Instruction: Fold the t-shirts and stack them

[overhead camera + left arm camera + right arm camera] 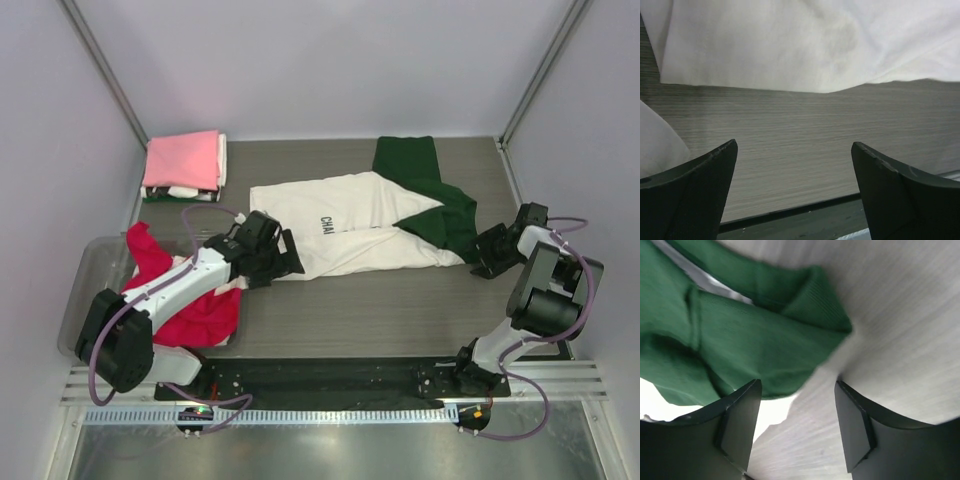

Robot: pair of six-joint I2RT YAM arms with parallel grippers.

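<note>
The cream-white t-shirt (345, 225) with black print lies partly folded in the middle of the table, its sleeves dark green. My left gripper (285, 262) is open and empty at the white shirt's lower left corner; the left wrist view shows the white cloth (805, 40) just ahead of the fingers. My right gripper (490, 255) is open and empty at the white shirt's green right edge; the right wrist view shows green cloth (740, 340) ahead of its fingers. A pale pink t-shirt (183, 160) lies folded at the back left. A red-magenta t-shirt (185, 300) hangs over the bin.
A clear plastic bin (85, 300) stands at the left edge under the red shirt and the left arm. Grey walls enclose the table on three sides. A black strip (330, 375) runs along the near edge by the arm bases.
</note>
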